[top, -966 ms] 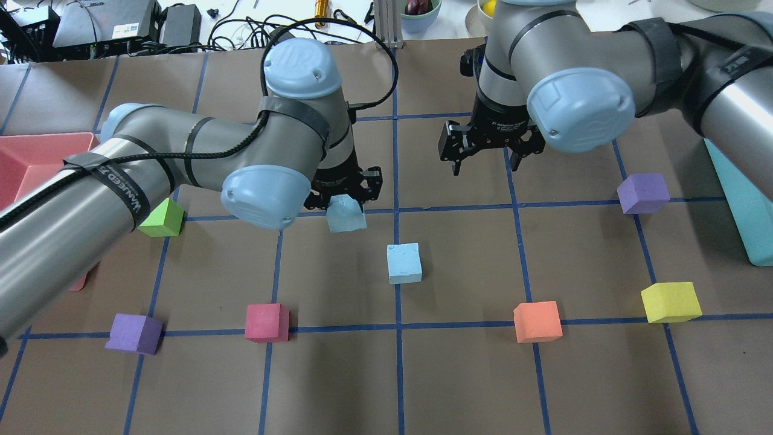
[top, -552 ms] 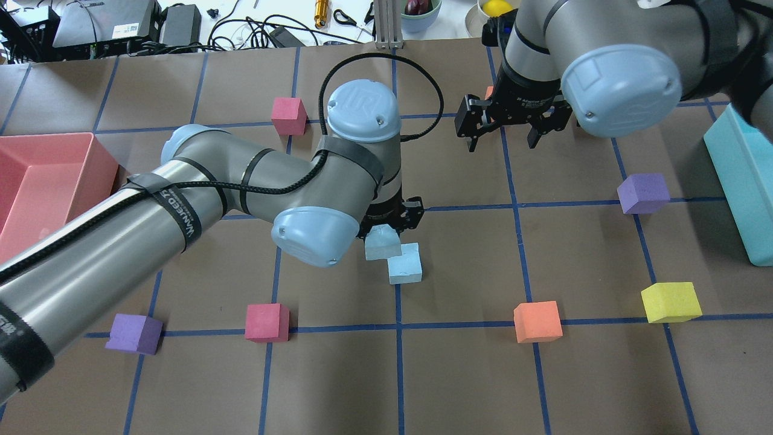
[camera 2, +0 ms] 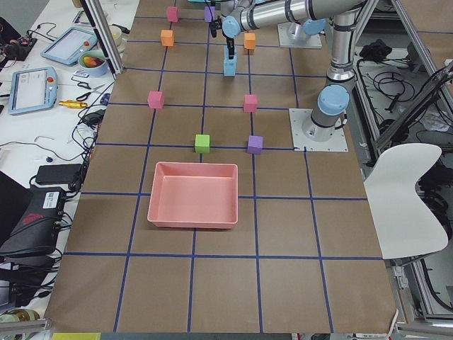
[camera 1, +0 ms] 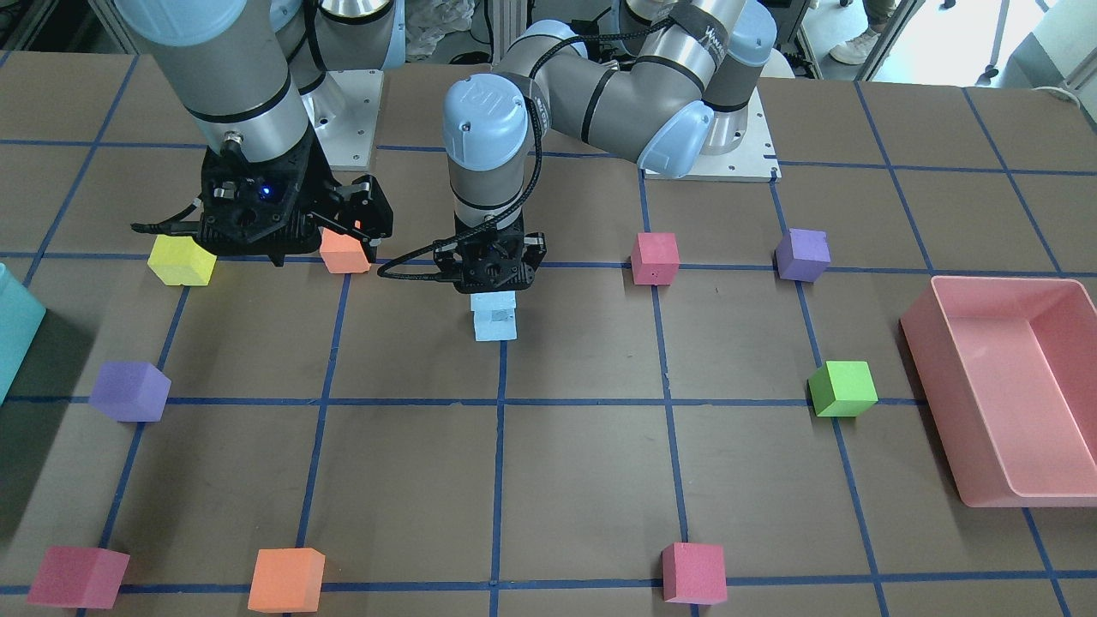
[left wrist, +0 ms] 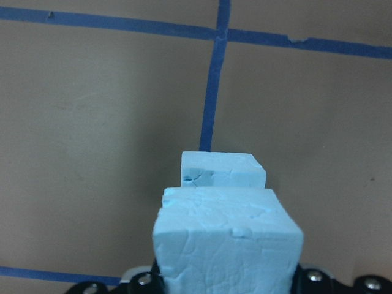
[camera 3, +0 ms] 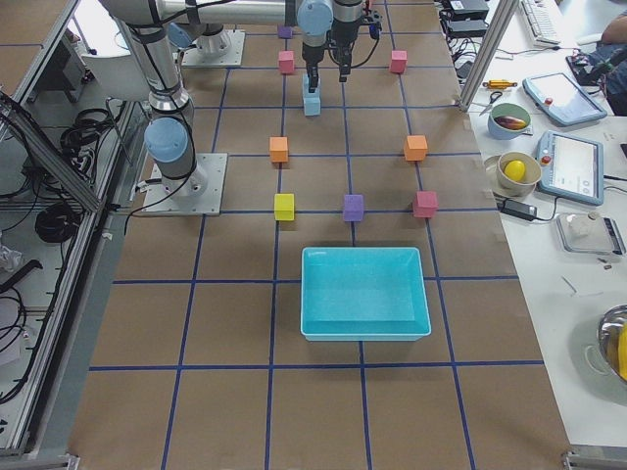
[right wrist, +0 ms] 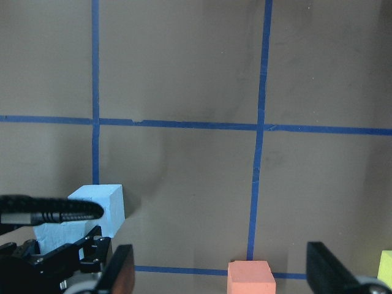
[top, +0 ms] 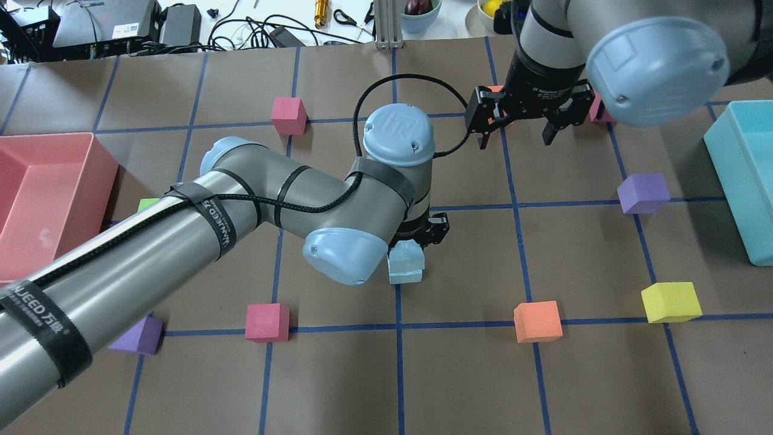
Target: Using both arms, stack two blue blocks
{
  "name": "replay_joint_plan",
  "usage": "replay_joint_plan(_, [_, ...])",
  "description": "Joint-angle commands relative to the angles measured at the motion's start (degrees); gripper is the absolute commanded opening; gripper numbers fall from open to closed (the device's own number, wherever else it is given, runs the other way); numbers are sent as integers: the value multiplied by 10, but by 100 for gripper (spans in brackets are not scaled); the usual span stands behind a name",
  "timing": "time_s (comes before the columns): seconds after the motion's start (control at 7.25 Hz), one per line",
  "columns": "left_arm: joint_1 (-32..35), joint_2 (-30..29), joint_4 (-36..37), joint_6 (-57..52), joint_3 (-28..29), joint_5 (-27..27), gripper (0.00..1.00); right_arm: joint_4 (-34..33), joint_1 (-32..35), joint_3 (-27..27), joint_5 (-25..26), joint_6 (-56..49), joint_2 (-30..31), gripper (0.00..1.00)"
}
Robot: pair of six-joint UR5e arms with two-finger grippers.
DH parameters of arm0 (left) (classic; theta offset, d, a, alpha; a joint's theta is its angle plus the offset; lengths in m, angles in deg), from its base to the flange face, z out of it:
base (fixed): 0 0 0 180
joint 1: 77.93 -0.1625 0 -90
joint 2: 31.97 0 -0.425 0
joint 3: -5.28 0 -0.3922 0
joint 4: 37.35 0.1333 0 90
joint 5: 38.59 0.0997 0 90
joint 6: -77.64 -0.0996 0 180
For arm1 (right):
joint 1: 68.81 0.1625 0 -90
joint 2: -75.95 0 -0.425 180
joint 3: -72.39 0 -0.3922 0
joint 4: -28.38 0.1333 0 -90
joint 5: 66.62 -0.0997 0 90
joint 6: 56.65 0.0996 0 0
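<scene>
My left gripper is shut on a pale blue block. It holds that block directly over the second blue block, which sits on the table's centre line. In the front view the held block is right on top of the lower one; I cannot tell whether they touch. The left wrist view shows the held block with the lower one beyond it. My right gripper is open and empty, hovering toward the far side of the table, well clear of both blocks.
A pink tray stands at the left edge and a teal bin at the right. Purple, yellow, orange and red cubes lie around. An orange cube sits beside the right gripper.
My left arm has carried the blue block rightward and nearer, from beside the other blue block to directly over it. My right gripper has moved farther away and stayed open.
</scene>
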Motion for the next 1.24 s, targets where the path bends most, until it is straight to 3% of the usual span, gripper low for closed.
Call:
replay_joint_plan(0.0, [2,-12,10,-3,-2,1,0,52,-2,-2,8,-1,13,100])
replay_joint_plan(1.1, [2,-2,26,-9,-25,7,0,76,-66,-3,18,-8,42,100])
